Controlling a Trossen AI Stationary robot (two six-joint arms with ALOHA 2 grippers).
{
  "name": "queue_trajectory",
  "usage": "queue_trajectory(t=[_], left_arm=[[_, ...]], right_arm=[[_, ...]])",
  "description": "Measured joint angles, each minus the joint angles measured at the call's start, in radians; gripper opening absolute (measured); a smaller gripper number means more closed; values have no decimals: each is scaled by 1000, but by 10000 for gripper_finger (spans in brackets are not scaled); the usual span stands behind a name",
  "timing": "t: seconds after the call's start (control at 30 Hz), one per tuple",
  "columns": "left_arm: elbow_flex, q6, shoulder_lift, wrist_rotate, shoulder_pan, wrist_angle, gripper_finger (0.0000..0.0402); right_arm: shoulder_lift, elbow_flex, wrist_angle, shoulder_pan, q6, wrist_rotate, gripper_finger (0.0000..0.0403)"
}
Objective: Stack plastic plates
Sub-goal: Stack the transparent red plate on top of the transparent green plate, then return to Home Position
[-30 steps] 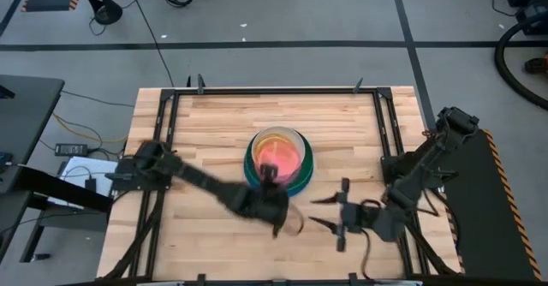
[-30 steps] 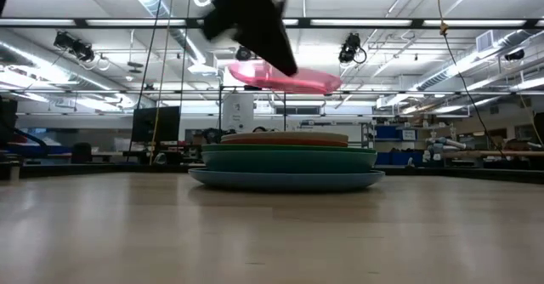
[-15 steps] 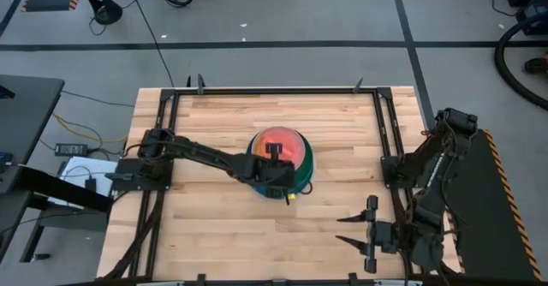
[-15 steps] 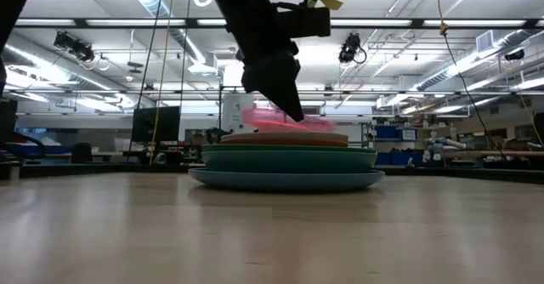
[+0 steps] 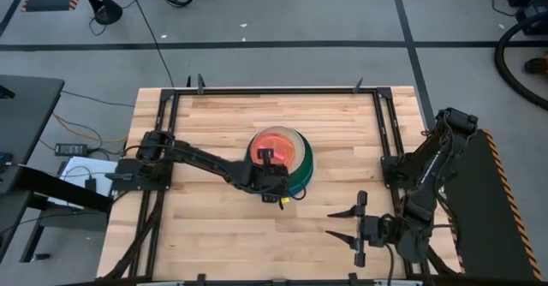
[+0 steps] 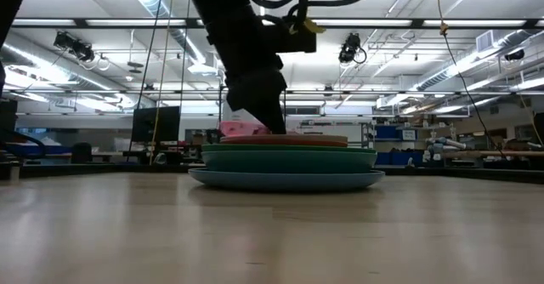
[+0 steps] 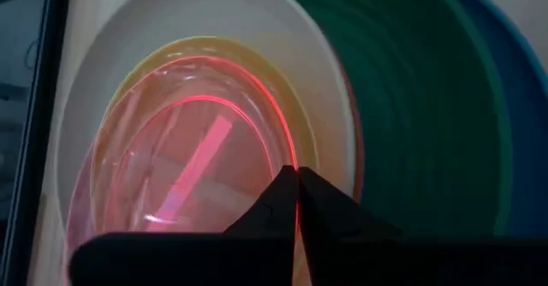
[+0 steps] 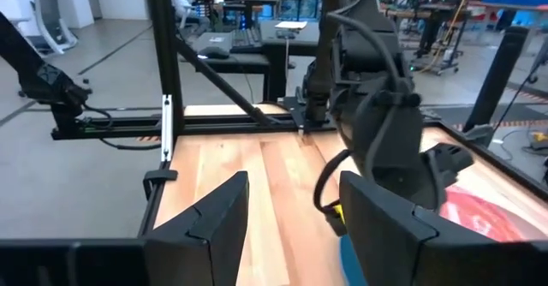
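The plates stood as one stack [image 5: 291, 159] near the middle of the desk [image 5: 214, 235], with the blue plate [image 6: 286, 180] at the bottom, the teal plate [image 6: 289, 161] and the dark green one above it, then the cream plate [image 7: 282, 55], and the small translucent plates nested on top. The left tool [image 5: 267, 156] was down on the stack, its fingers closed on the rim of the pink plate [image 7: 184, 179], which looked seated but not yet let go. The right tool [image 5: 353, 226] waited over the near right of the desk, its fingers spread and empty. No loose plate showed elsewhere, so I judged the stacking nearly complete, only the release left.
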Motion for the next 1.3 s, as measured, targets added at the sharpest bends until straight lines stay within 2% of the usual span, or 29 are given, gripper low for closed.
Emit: queue_trajectory(t=[0.2, 0.33, 0.47, 0.53, 0.63, 0.77, 0.87, 0.97, 1.07, 1.17, 1.23, 1.3], left_arm=[[-1, 51, -12, 20, 0, 94, 80], [0, 59, -48, 53, 15, 111, 132], [-17, 41, -171, 52, 36, 64, 168], [-99, 46, -295, 50, 45, 133, 176], [-308, 23, -508, 73, 64, 272, 179], [-636, 8, -808, 161, 106, 541, 180], [-820, 10, -979, 270, 171, 686, 180], [-920, 16, -1100, 376, 282, 742, 180], [-979, 25, -1204, 482, 402, 717, 179], [-1023, 51, -1330, 612, 492, 733, 172], [-1051, 60, -1409, 674, 527, 730, 165], [-1081, 73, -1488, 702, 542, 726, 157]], right_arm=[[0, 0, -1, -81, 26, -81, 204], [-5, 0, -26, -167, -10, -184, 204], [-61, -10, -103, -261, -42, -219, 198], [-111, -57, -117, -322, -41, -253, 195], [-188, -184, -56, -422, -7, -367, 186], [-242, -388, 213, -598, -69, -526, 164], [-266, -464, 384, -820, -129, -751, 138], [-292, -468, 395, -1045, -155, -1021, 105], [-342, -471, 381, -1195, -177, -1206, 68], [-435, -504, 342, -1236, -188, -1251, 30], [-523, -541, 285, -1218, -188, -1247, 10], [-610, -570, 240, -1166, -185, -1227, 8]])
